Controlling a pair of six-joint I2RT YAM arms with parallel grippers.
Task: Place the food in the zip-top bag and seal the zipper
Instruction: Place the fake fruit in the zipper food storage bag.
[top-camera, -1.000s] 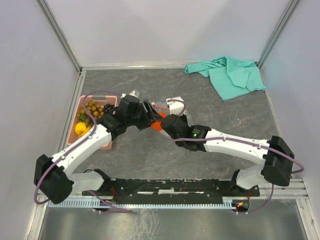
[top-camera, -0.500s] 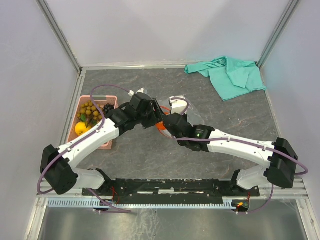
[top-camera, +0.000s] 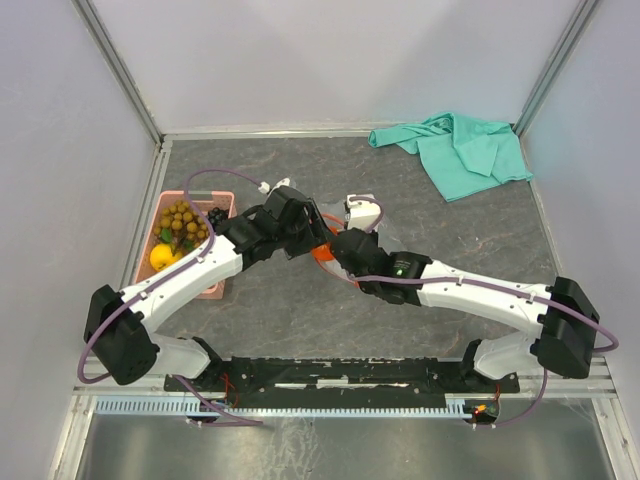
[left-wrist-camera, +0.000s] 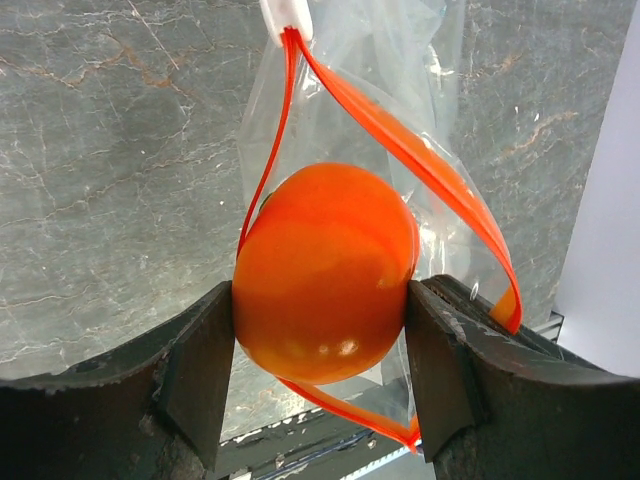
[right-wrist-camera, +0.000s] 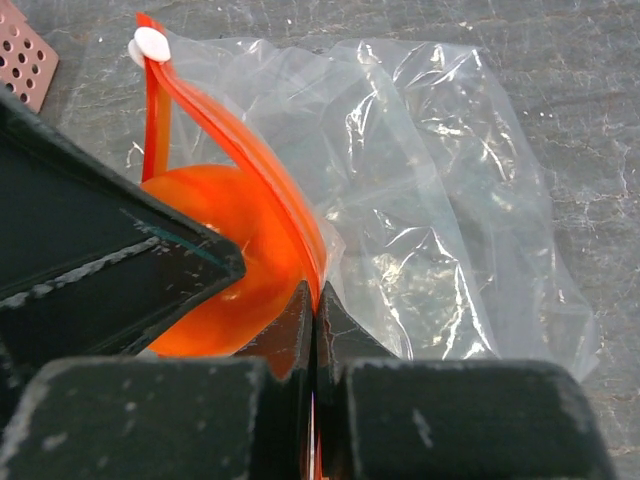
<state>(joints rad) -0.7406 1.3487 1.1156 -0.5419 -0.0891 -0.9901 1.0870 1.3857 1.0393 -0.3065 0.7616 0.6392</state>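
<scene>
Orange (left-wrist-camera: 325, 270) clamped in left gripper (left-wrist-camera: 320, 310), sitting in the open zip-top bag (right-wrist-camera: 450, 200) mouth. Right gripper (right-wrist-camera: 315, 305) pinches zipper (right-wrist-camera: 240, 135) strip, jaws pressed together.

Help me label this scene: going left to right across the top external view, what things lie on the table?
pink basket → orange → teal cloth. The zip-top bag overlaps the orange, so its place in the order is unclear.
</scene>
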